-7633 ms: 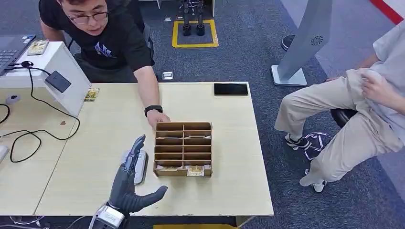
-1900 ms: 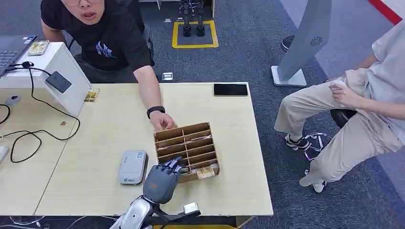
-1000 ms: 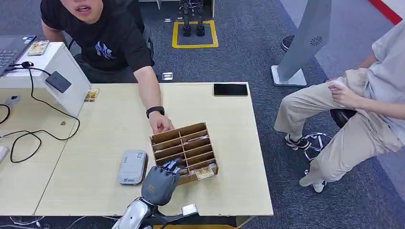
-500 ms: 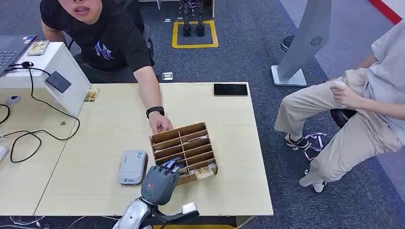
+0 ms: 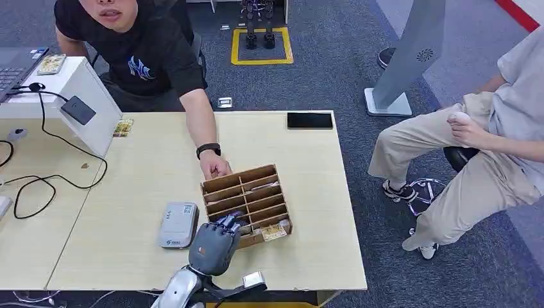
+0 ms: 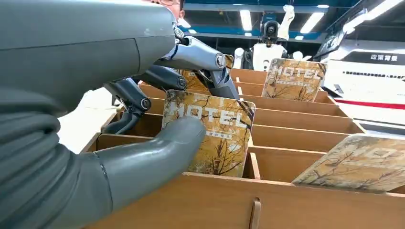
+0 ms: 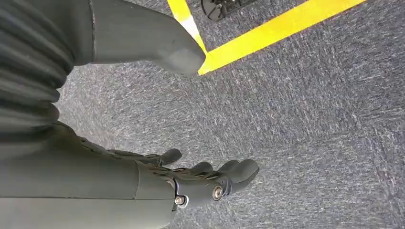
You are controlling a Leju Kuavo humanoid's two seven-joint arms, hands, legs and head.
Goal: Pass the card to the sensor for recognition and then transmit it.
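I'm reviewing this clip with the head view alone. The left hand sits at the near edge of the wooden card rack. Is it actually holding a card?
Observer: Yes. In the left wrist view the left hand pinches a HOTEL card between thumb and fingers; the card stands upright in a slot of the wooden rack.
Operator: Are there other cards nearby?
Observer: At least three. Two stand further back; another lies tilted at the near corner.
Operator: And the right hand?
Observer: The right wrist view shows the right hand hanging over grey carpet, fingers apart, holding nothing.
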